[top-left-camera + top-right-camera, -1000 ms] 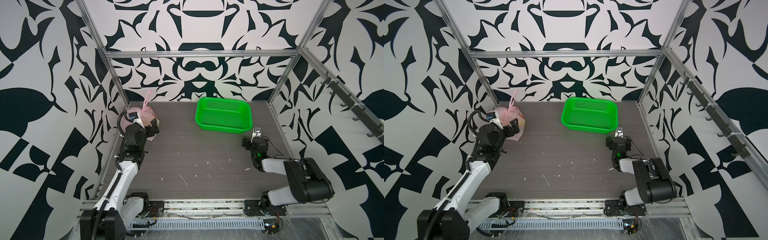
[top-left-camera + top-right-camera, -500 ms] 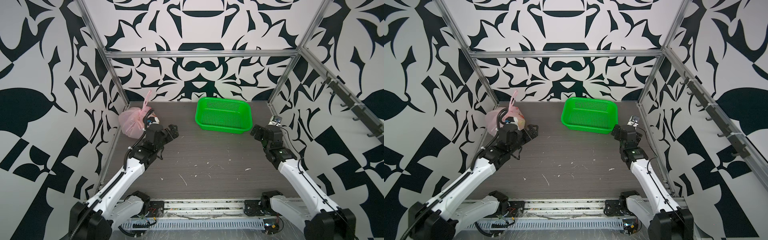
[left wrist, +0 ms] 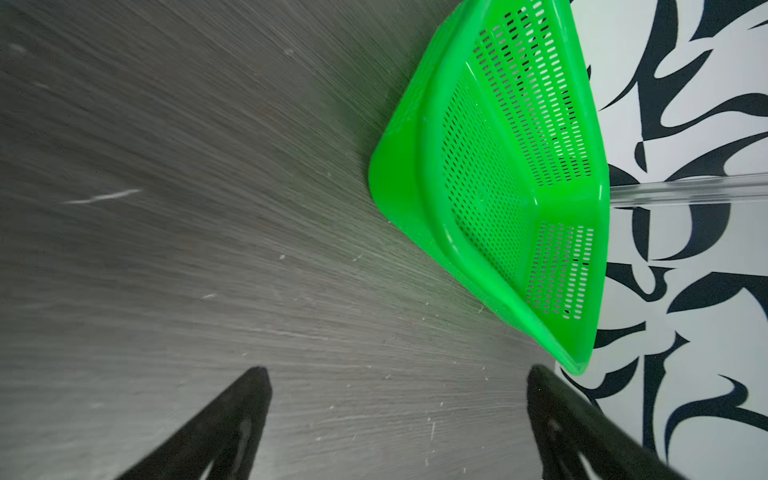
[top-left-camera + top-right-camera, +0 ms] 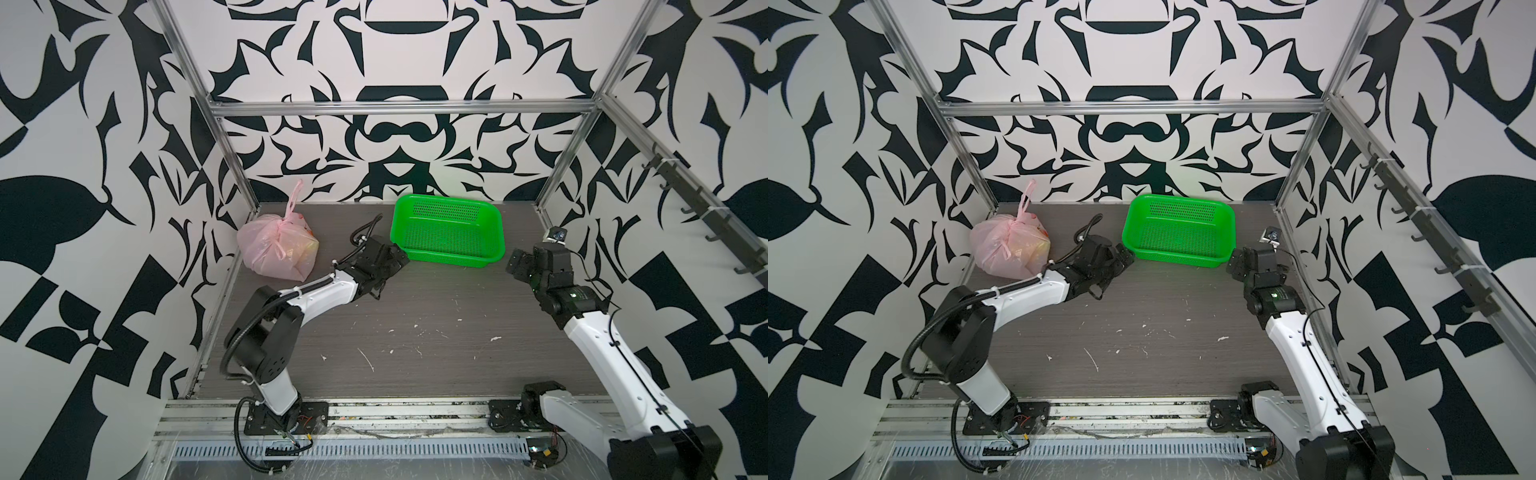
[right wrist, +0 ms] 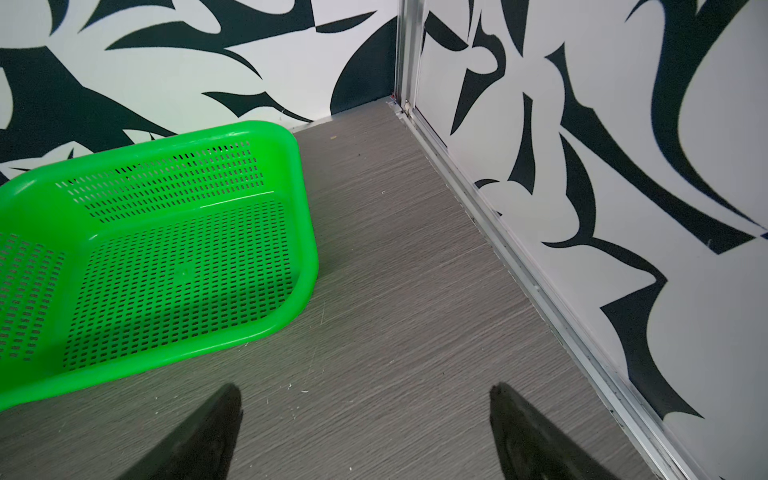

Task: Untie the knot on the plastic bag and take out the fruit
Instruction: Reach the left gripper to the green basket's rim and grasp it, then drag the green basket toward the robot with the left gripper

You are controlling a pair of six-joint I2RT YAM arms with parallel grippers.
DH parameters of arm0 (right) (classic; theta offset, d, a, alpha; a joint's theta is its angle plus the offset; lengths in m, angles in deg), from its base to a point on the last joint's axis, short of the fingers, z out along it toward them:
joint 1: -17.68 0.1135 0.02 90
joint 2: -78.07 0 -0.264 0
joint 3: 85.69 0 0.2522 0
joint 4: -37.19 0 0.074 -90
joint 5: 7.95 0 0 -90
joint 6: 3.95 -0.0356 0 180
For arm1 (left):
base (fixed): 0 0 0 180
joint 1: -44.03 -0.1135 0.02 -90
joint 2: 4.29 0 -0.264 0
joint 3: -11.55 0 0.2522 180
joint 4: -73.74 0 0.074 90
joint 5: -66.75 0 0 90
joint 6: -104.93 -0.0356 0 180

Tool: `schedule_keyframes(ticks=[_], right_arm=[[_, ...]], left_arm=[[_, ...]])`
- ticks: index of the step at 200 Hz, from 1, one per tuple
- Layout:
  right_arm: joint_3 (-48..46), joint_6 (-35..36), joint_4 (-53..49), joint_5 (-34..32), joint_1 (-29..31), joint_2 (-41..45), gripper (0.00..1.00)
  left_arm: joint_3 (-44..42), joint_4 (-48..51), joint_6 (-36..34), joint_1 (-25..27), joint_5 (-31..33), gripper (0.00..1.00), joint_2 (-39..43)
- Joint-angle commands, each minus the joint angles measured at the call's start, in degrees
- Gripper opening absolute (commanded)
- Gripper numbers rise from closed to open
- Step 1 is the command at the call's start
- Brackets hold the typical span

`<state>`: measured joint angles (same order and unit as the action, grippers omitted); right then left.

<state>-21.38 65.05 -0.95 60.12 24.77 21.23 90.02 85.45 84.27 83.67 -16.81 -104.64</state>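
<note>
Left arm has swung away from the bag since a second ago; right arm has unfolded from its low crouch and risen.

- Left gripper [image 4: 395, 261]: now over the dark grey wood-grain tabletop [image 4: 415, 332], just beside the near left corner of the green perforated plastic basket [image 4: 449, 257]. Wrist view shows both black fingers [image 3: 232, 424] spread wide, nothing between them. Released.
- Right gripper [image 4: 515, 264]: hangs near the basket's right end, close to the side wall. Its wrist view shows the fingers [image 5: 208, 436] apart over bare table. Released, holding nothing.
- Thin translucent pale pink plastic bag [image 4: 274, 249]: sits in the far left corner of the table, against the wall frame, well apart from both grippers. Bulging, closed.
- Knot [image 4: 286, 219]: small tight twist of pink film on top of the bag, still tied. One handle loop stands up from it, another droops down the front.
- Fruit [image 4: 305, 247]: inside the bag, only a yellow-orange blur through the film on the side nearest the basket. Individual pieces cannot be told apart.
- Basket: nothing in it, in both top views.
</note>
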Motion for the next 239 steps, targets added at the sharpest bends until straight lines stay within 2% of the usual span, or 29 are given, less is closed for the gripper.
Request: schedule_keyframes(ticks=[1,74,78,107,239], right_arm=[[2.28,1.52,-0.28,0.54,-0.15,-0.2,0.95],[0.89,3.95,0.44,1.23,-0.17,2.55,0.94],[0.8,4.1,0.42,1.23,-0.15,2.67,0.94],[-0.01,4.94,0.54,0.93,-0.18,3.15,0.94],[-2.02,5.03,0.96,1.43,-0.21,3.82,0.92]], left_arm=[[5.37,-4.89,4.5,2.04,-0.57,0.98,-4.84],[18.8,-7.28,8.22,3.95,-1.36,0.86,-20.73],[19.45,-7.19,8.35,3.91,-1.3,0.81,-21.38],[22.8,-7.01,8.71,3.97,-1.43,0.72,-24.71],[21.18,-9.0,9.23,3.7,-2.45,0.33,-26.45]])
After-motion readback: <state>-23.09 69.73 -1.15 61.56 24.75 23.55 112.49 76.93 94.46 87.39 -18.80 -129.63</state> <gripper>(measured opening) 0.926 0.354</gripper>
